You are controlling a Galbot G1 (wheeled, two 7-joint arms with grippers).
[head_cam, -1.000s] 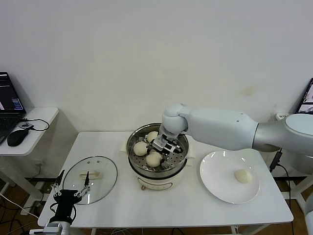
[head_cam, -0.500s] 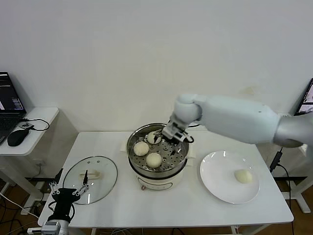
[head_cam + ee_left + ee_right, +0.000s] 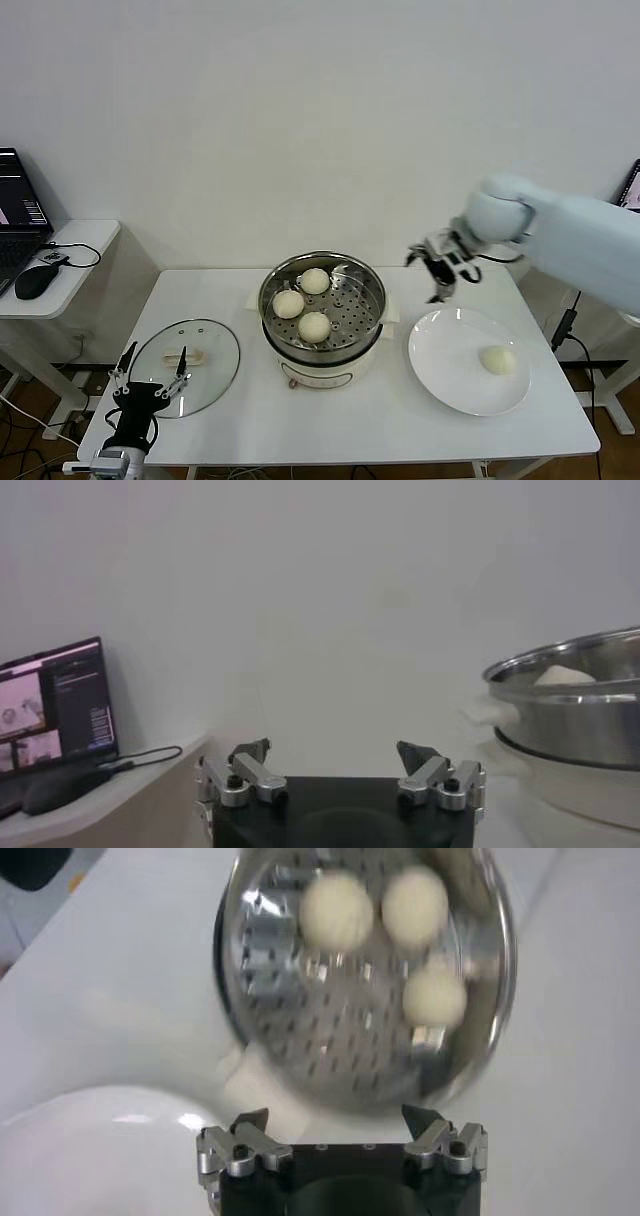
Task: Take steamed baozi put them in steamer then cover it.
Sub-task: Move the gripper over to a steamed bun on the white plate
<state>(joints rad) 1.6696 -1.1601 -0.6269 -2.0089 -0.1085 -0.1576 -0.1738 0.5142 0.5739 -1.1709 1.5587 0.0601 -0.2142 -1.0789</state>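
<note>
A: What setting does the figure show?
B: A plain white wall behind a white bench. A smaller side bench at the robot's left carries a laptop and a black mouse.

A: Where is the steamer?
B: The steamer, a shiny steel pot on a cream base, stands at the middle of the bench, uncovered. Three steamed baozi lie on its perforated tray, grouped toward the robot's left side of the pot.

A: And the fourth bun?
B: The fourth bun rests on a white plate on the robot's right, well apart from the steamer.

A: Where is the cover?
B: A glass lid lies flat on the bench at the robot's left of the steamer.

A: State of the right end effector?
B: The right end effector hangs in the air between steamer and plate, above the plate's far edge, fingers spread apart and empty. Its wrist view looks down on the three buns in the pot.

A: And the left?
B: The left end effector sits low at the bench's near corner, just beside the lid, fingers apart, holding nothing.
</note>
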